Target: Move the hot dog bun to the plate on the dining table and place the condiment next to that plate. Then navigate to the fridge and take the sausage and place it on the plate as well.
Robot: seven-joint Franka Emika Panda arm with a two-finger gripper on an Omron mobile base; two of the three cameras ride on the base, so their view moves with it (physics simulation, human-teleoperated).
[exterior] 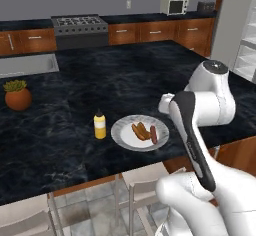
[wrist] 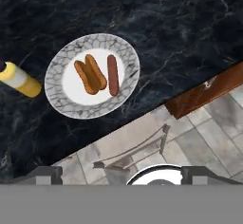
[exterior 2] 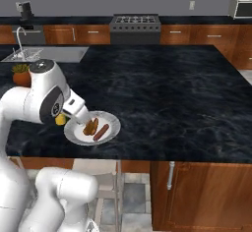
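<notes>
The plate (exterior: pixel 123 135) is sitting near the front edge of the black marbled bench (exterior: pixel 125 75), carrying the hot dog bun (exterior: pixel 139 131) with the sausage (exterior: pixel 153 134) lying just to its right. The condiment (exterior: pixel 100 125) is standing upright just left of the plate. The claw (wrist: pixel 121 174) is hanging wide apart above the bench edge, gripping nothing. A potted plant (exterior: pixel 18 95) is resting far left.

Bun (wrist: pixel 90 74), sausage (wrist: pixel 113 75) on plate (wrist: pixel 64 60)
</notes>
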